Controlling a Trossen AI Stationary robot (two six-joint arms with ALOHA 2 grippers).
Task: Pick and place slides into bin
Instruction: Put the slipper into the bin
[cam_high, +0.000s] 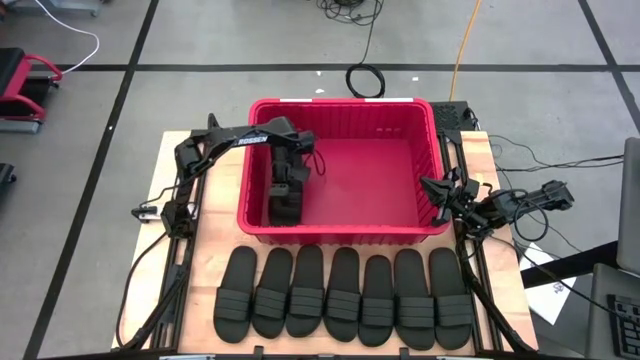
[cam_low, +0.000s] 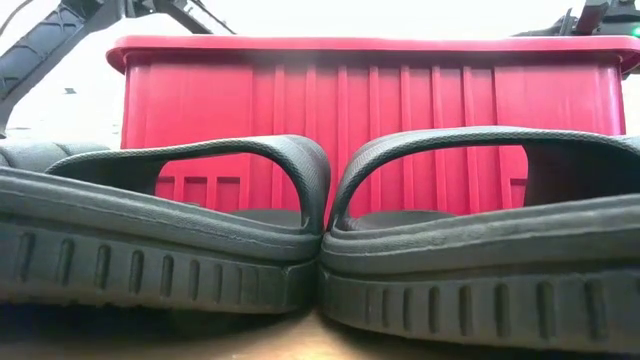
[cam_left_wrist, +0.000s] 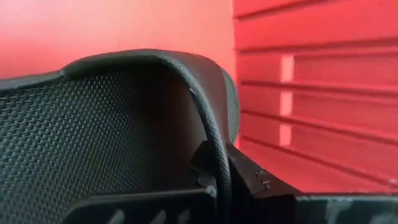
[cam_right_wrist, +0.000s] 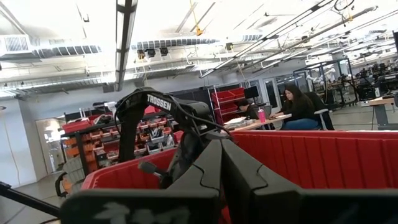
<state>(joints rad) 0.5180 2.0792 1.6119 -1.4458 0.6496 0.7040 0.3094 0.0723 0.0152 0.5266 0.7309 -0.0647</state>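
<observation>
The red bin (cam_high: 340, 104) stands at the table's middle and far side. My left gripper (cam_high: 291, 178) reaches down into the bin's left part and is shut on a black slide (cam_high: 283, 206), whose textured footbed and strap fill the left wrist view (cam_left_wrist: 93, 124). Several more slides (cam_high: 340, 295) lie side by side on their soles in a row between the bin and the table's near edge. Two of them show close up in the low view (cam_low: 200, 230). My right gripper (cam_high: 441, 194) waits shut at the bin's right wall, above the table. My left gripper pinches the slide by its strap, whose edge (cam_left_wrist: 216, 149) runs down between the two fingers (cam_left_wrist: 261, 180). The fingers slant down into the bin from its far left side. The slide hangs below them by the bin's left wall; whether it touches the floor I cannot tell.
The bin's floor (cam_high: 380, 175) is bare to the right of the held slide. A coiled cable (cam_high: 367, 80) lies on the ground beyond the table's far edge. A person (cam_right_wrist: 301, 109) sits at a desk far off in the room.
</observation>
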